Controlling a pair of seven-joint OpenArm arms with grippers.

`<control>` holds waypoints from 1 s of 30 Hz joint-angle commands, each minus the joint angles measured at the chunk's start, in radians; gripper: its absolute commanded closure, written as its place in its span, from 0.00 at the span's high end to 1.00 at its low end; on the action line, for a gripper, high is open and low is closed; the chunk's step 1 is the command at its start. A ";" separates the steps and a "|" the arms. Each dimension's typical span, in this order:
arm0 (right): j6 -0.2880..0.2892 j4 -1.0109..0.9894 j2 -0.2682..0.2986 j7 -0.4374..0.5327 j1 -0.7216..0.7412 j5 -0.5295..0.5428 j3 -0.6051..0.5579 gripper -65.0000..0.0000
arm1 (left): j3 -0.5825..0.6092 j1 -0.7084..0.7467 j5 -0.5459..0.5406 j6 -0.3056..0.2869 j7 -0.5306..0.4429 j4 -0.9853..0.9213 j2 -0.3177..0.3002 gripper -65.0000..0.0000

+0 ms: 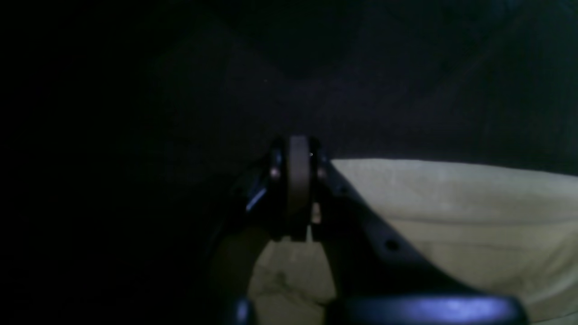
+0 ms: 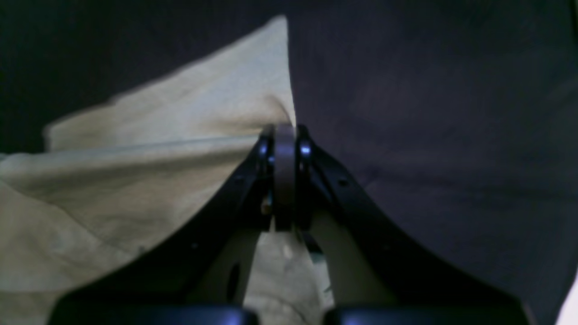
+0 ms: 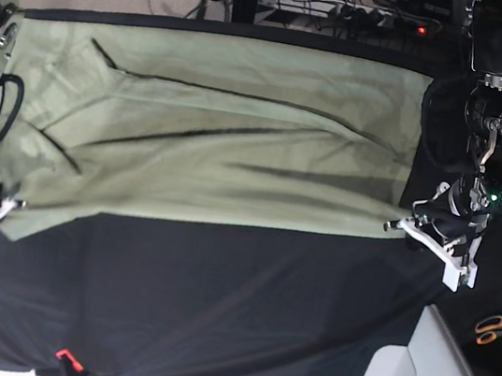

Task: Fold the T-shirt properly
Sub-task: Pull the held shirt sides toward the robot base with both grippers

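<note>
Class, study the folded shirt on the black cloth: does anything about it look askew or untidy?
Yes. The pale sage-green cotton T-shirt is not smooth: long dark creases run across it, and its near edge slants instead of lying straight. The left gripper and right gripper each pinch a near corner.

The left claw [image 1: 298, 180] is low with its jaws pressed together, pinching the T-shirt [image 3: 212, 135] at one corner. At the opposite end, the right claw [image 2: 284, 176] is likewise down, jaws clamped tight on the cloth's edge. Both wrists angle downward, each arm reaching in from its own side.
</note>
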 commanded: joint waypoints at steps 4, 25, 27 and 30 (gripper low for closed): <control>-0.004 0.069 0.017 0.021 0.033 0.002 0.001 0.00 | -0.007 -0.055 0.002 0.000 -0.021 -0.005 -0.014 0.00; 0.078 0.087 0.012 0.205 0.038 0.002 0.001 0.00 | -0.006 -0.104 0.002 0.000 -0.021 -0.022 -0.014 0.00; 0.078 0.087 0.012 0.224 0.038 0.002 0.001 0.00 | -0.007 -0.108 0.002 0.000 -0.021 -0.022 -0.014 0.00; 0.080 0.087 0.004 0.253 0.038 0.002 -0.011 0.00 | -0.009 -0.111 0.002 0.000 -0.020 -0.022 -0.014 0.00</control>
